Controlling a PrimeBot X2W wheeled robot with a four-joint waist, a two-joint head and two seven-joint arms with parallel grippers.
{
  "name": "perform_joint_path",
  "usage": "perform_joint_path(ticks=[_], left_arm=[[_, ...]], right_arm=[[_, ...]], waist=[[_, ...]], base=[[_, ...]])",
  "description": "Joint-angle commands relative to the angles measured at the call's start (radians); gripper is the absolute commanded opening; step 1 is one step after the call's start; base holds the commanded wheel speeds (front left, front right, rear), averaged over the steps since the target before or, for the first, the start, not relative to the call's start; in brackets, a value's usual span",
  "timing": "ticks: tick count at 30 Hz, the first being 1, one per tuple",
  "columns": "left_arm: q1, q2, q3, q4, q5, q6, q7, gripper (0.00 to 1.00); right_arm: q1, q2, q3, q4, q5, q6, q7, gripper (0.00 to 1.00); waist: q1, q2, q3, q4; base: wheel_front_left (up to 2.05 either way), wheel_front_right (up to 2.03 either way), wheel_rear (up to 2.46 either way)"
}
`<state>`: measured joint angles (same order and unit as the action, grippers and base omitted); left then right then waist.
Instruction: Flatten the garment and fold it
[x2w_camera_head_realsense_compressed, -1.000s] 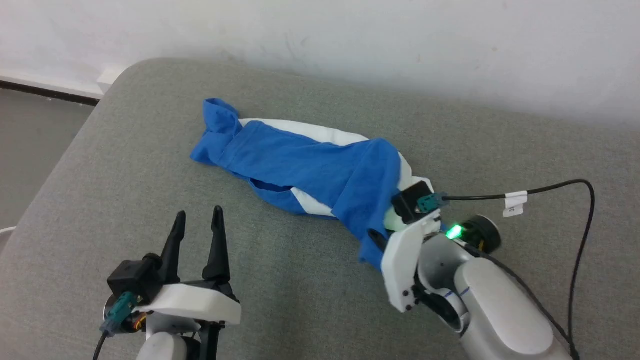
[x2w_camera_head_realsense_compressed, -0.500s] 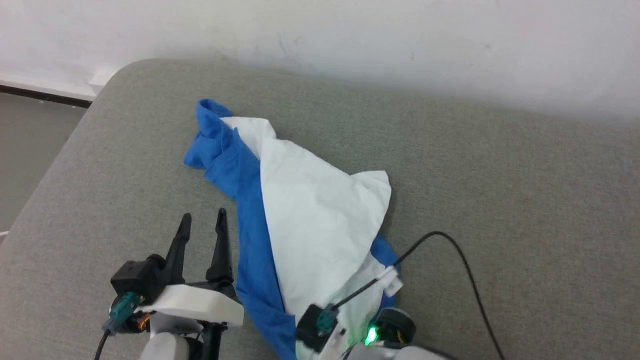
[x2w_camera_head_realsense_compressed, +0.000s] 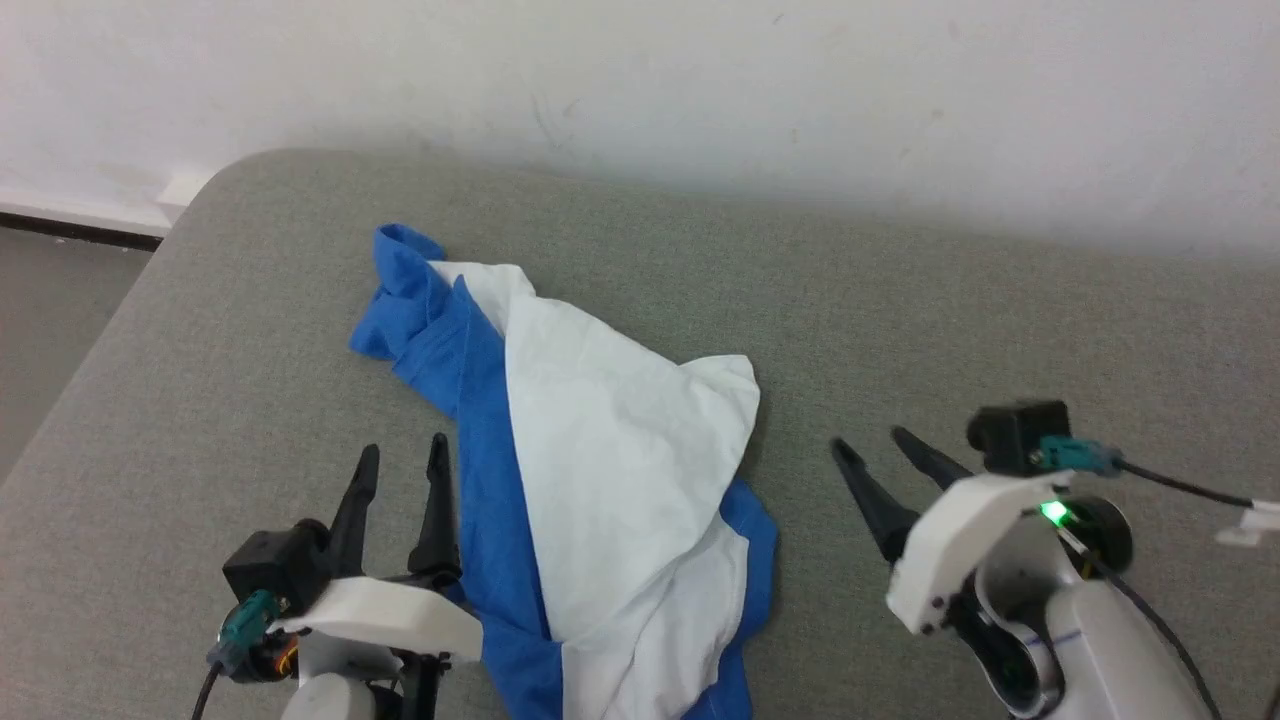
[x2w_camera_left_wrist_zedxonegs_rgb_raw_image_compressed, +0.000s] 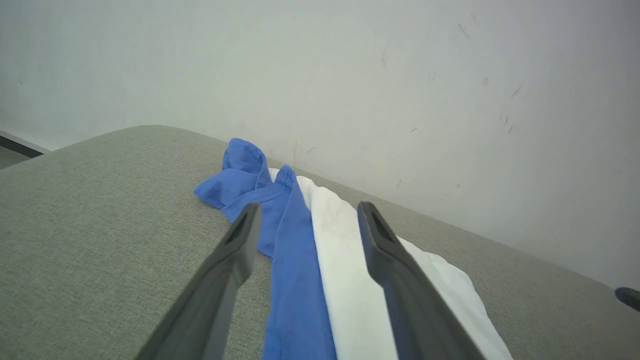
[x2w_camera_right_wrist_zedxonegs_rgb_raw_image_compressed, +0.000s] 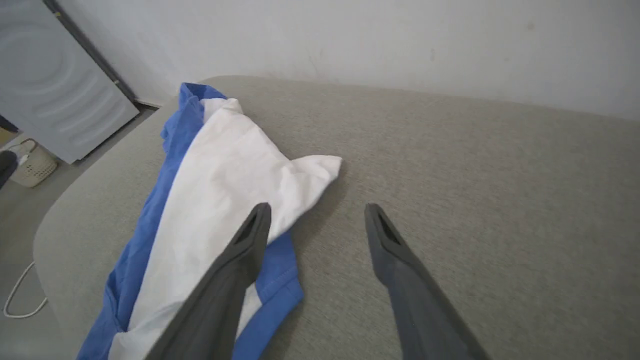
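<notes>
The left hand (x2w_camera_head_realsense_compressed: 402, 450) sits at the lower left of the head view. Its two dark fingers are spread apart and point away from the robot. It is right beside the blue edge of the shirt (x2w_camera_head_realsense_compressed: 610, 450); it hangs in the air and does not touch the cloth. In the left wrist view the spread fingers of this hand (x2w_camera_left_wrist_zedxonegs_rgb_raw_image_compressed: 308, 207) frame a blue strip and a white strip of the shirt (x2w_camera_left_wrist_zedxonegs_rgb_raw_image_compressed: 295, 260) running away toward the wall.

The right hand (x2w_camera_head_realsense_compressed: 868, 441) is at the lower right, its fingers also spread, over bare table (x2w_camera_head_realsense_compressed: 950, 320) and apart from the shirt's right side. A green light (x2w_camera_head_realsense_compressed: 1050, 512) glows on its wrist, and a black cable (x2w_camera_head_realsense_compressed: 1180, 485) leads off to the right.

The shirt lies crumpled between the two hands, in a long heap from near the robot toward the far left corner of the table. A white panel lies on top, with blue cloth along the left edge and at the near end, and a bunched blue end at the far tip. The table is covered in grey fabric and stands against a white wall (x2w_camera_head_realsense_compressed: 700, 80).
</notes>
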<state>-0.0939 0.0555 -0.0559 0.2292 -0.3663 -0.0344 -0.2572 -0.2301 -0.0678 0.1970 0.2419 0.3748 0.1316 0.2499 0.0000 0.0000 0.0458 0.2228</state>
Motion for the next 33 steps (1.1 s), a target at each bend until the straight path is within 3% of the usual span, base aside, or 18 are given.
perform_joint_path(ticks=[1,4,8,14,22,29,31,33], left_arm=[[0.000,-0.004,0.004,0.005,0.002,-0.006,-0.005,1.00],[0.000,-0.005,0.007,0.012,-0.003,-0.004,-0.005,1.00],[-0.002,-0.005,0.005,0.017,-0.006,-0.002,-0.005,1.00],[-0.023,-0.005,-0.008,0.018,-0.007,-0.005,-0.005,1.00],[-0.060,-0.005,-0.044,0.023,-0.020,-0.009,-0.005,1.00],[-0.073,-0.005,-0.049,0.022,-0.030,-0.005,-0.005,1.00],[-0.071,-0.005,-0.044,0.023,-0.030,-0.003,-0.005,1.00],[-0.070,-0.005,-0.039,0.025,-0.029,0.000,-0.005,1.00]], right_arm=[[0.030,0.008,-0.022,0.000,-0.020,-0.001,-0.004,1.00],[0.101,0.016,-0.107,-0.012,-0.069,-0.001,0.021,1.00],[0.141,0.017,-0.092,-0.026,-0.066,-0.001,0.066,1.00],[0.021,0.017,0.030,0.033,-0.093,-0.001,0.167,1.00],[-0.226,0.017,0.203,0.272,-0.168,-0.001,0.283,1.00],[-0.278,0.017,0.318,0.406,-0.126,-0.001,0.308,1.00],[-0.280,0.017,0.335,0.420,-0.100,-0.001,0.307,0.00],[-0.286,0.017,0.322,0.430,-0.077,-0.001,0.288,0.00]], waist=[[0.0000,0.0000,-0.004,-0.005],[0.0000,0.0000,-0.006,-0.014],[0.0000,0.0000,-0.006,-0.022],[0.0000,0.0000,0.018,-0.010],[0.0000,0.0000,0.078,0.063],[0.0000,0.0000,0.107,0.091],[0.0000,0.0000,0.107,0.084],[0.0000,0.0000,0.105,0.072]], base=[[0.00,0.00,0.00],[0.00,0.00,0.00],[0.00,0.00,0.00],[0.00,0.00,0.00],[0.00,0.00,0.00],[0.00,0.00,0.00],[0.00,0.00,0.00],[0.00,0.00,0.00]])
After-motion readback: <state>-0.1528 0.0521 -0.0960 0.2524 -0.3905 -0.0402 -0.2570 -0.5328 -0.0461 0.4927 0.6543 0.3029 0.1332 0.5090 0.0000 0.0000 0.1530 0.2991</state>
